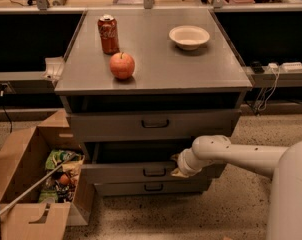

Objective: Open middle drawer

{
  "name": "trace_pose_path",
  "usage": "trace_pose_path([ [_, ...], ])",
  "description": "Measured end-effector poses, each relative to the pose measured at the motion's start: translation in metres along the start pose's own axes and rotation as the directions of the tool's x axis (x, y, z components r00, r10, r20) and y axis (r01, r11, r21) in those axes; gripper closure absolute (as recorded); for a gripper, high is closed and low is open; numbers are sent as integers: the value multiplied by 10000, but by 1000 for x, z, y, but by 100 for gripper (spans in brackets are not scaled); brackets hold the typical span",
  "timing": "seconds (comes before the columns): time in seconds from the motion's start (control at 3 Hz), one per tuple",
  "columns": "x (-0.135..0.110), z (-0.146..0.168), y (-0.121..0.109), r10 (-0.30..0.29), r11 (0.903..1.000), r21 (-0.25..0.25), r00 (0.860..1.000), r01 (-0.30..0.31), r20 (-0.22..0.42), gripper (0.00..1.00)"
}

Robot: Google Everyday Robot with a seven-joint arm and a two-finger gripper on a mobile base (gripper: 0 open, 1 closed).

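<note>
The middle drawer (121,173) is the second of three grey drawers in the cabinet. It stands out a little from the cabinet, with a dark gap above its front. Its small dark loop handle (155,172) is at the centre. My gripper (177,167) is at the top edge of this drawer's front, just right of the handle, on the end of my white arm (241,156) that reaches in from the right. The top drawer (155,124) is above and the lowest drawer (153,187) is below.
On the cabinet top (156,71) stand a red soda can (109,34), an apple (122,65) and a white bowl (189,36). An open cardboard box (28,184) of oddments sits on the floor at the left. Cables and a power strip (283,66) are at the right.
</note>
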State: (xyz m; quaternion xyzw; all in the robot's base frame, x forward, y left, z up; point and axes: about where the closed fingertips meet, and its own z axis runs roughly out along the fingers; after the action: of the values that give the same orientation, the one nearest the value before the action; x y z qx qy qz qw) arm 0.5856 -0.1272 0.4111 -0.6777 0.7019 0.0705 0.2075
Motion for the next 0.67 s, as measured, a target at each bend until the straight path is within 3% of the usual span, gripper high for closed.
trace_pose_path([
  [0.33, 5, -9, 19, 58, 9997, -224, 10000, -57, 39, 89],
  [0.67, 11, -10, 41, 236, 9974, -683, 9996, -225, 150, 100],
])
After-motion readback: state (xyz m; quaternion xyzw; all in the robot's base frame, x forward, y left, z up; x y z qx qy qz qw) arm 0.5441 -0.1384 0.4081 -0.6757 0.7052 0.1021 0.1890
